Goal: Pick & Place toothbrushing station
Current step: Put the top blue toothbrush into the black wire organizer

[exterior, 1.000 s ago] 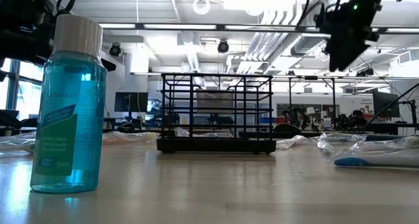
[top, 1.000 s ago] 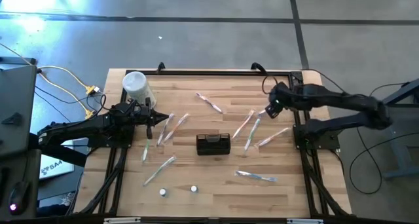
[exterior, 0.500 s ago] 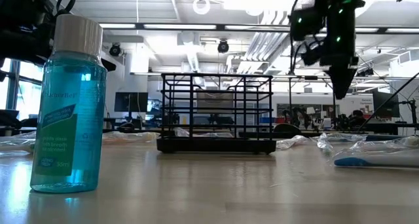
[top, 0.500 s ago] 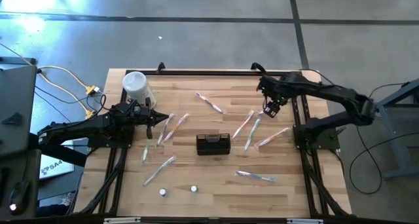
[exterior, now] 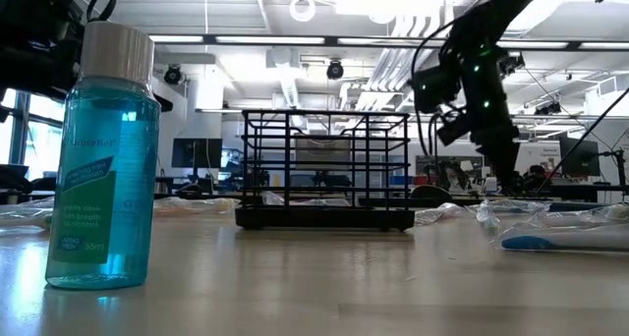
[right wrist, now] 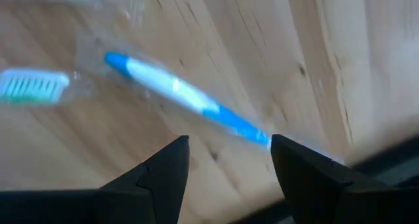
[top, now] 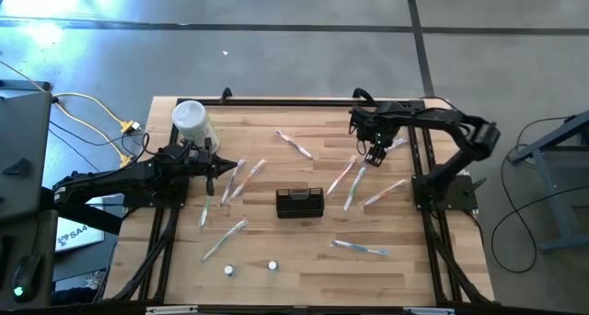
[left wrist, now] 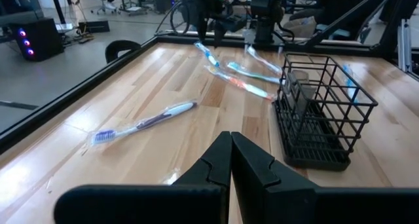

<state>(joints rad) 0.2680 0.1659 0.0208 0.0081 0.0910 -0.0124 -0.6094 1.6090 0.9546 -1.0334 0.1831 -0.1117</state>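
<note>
The black wire holder box [top: 300,203] stands on its base at the middle of the wooden table; it also shows in the low view [exterior: 324,169] and in the left wrist view [left wrist: 321,112]. My left gripper [top: 221,168] is shut and empty at the table's left, its fingers [left wrist: 230,155] together and aimed toward the holder. My right gripper [top: 373,156] is open, pointing down over the wrapped toothbrushes at the far right. A blue-handled toothbrush [right wrist: 190,99] lies on the table below the gap [right wrist: 229,158] between the fingers. The fingers touch nothing.
A white cylindrical container [top: 191,122] stands at the far left. Several wrapped toothbrushes [top: 348,177] lie scattered around the holder. Two small white-capped items [top: 228,270] [top: 272,264] stand near the front edge; a blue mouthwash bottle [exterior: 103,159] fills the low view's left.
My right gripper has come down and a little toward the table's left, tipping to point down over the toothbrushes at the far right. My left arm and the holder have kept still.
</note>
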